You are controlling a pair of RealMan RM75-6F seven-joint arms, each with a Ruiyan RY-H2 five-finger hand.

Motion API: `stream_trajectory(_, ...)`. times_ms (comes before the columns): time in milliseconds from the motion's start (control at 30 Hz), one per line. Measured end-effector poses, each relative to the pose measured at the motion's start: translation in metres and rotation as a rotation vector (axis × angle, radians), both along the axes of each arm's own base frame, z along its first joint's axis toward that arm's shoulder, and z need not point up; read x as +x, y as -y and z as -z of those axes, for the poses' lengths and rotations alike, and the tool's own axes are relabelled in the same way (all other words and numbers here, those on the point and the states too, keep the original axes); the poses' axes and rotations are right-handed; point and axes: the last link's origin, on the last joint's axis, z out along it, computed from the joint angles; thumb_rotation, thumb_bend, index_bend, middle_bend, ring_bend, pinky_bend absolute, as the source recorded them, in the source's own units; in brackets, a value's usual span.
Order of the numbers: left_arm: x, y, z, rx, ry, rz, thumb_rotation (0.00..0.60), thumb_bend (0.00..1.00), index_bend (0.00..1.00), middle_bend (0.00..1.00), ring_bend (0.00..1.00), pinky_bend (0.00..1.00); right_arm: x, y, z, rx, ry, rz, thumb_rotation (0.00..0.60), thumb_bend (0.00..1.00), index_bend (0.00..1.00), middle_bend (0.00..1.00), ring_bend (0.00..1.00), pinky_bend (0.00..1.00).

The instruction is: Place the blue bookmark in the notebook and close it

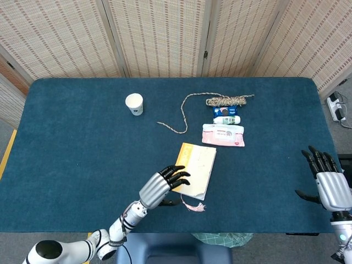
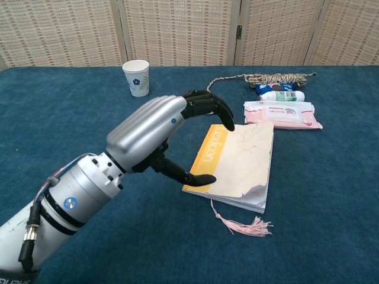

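The table (image 2: 331, 195) is covered with a matt dark blue cloth with a short, slightly fuzzy pile. The notebook (image 2: 237, 163) has a matt paper cover, torn at one corner. A tassel (image 2: 246, 225) of pink threads lies beside it. The left hand (image 2: 172, 133) has a smooth silver metal-looking back and glossy black plastic fingers (image 2: 210, 106). The rope (image 2: 278, 78) looks rough and twisted.

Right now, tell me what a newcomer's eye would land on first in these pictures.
The left hand, fingers spread, hovering at the near-left edge of the closed notebook mid-table, a pink tassel trailing from the book's near edge. Behind it lie a pink wipes pack and coiled rope; a paper cup stands far left.
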Motion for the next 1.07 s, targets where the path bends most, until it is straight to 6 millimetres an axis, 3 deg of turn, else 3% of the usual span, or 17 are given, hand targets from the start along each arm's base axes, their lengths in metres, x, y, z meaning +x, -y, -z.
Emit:
stream_trajectory(167,-0.012,-0.012,-0.012,-0.018,-0.026,-0.047,0.6,0.17,0.4,0.31,0.18,0.24,0.0,0.0,0.002,0.01,-0.004,0.002,0.6,0.09,0.0,0.0,0.0,0.0)
stream_trajectory(333,-0.038,-0.027,-0.042,-0.007,-0.112,-0.121,0.6,0.17,0.4,0.31,0.17,0.23,0.001,0.0,0.006,0.023,-0.007,-0.002,0.6,0.09,0.0,0.0,0.0,0.0)
stream_trajectory(567,-0.112,-0.032,-0.11,0.041,-0.261,-0.349,0.6,0.17,0.33,0.22,0.1,0.18,0.003,-0.001,0.011,0.02,-0.017,-0.011,0.6,0.08,0.0,0.0,0.0,0.0)
stream_trajectory(700,-0.163,-0.016,-0.15,0.1,-0.417,-0.503,0.6,0.17,0.23,0.15,0.06,0.15,0.005,-0.001,0.013,0.004,-0.029,-0.009,0.6,0.06,0.0,0.0,0.0,0.0)
stream_trajectory(800,-0.194,0.007,-0.173,0.155,-0.522,-0.608,0.6,0.17,0.22,0.13,0.04,0.11,0.006,-0.002,0.013,-0.019,-0.036,-0.008,0.6,0.04,0.0,0.0,0.0,0.0)
stream_trajectory(1067,-0.239,0.072,-0.215,0.298,-0.588,-0.821,0.6,0.17,0.2,0.09,0.0,0.05,0.006,-0.004,0.02,-0.035,-0.091,0.024,0.6,0.0,0.0,0.0,0.0,0.0)
